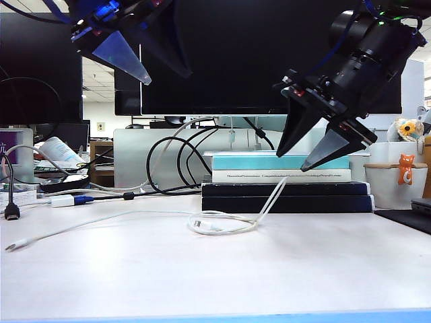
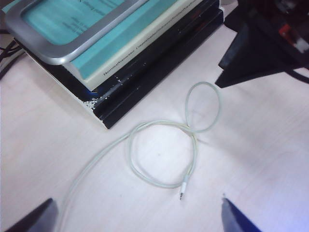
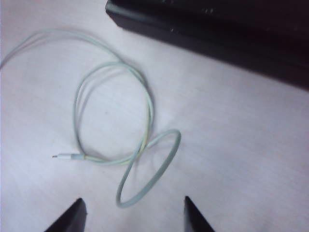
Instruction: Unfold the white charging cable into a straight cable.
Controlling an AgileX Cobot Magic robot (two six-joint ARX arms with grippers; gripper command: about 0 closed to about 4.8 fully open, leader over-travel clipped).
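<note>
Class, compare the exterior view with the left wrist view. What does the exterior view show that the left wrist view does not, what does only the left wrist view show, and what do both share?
Only the exterior view shows the cable's far plug lying at the table's left, the black monitor cables, the cup with the orange cat, and the left gripper, open, high above the table.

Only the left wrist view shows, from above, that the cable forms two loops, a larger and a smaller.

Both show the white charging cable, the book stack and the right gripper, open above the cable.
</note>
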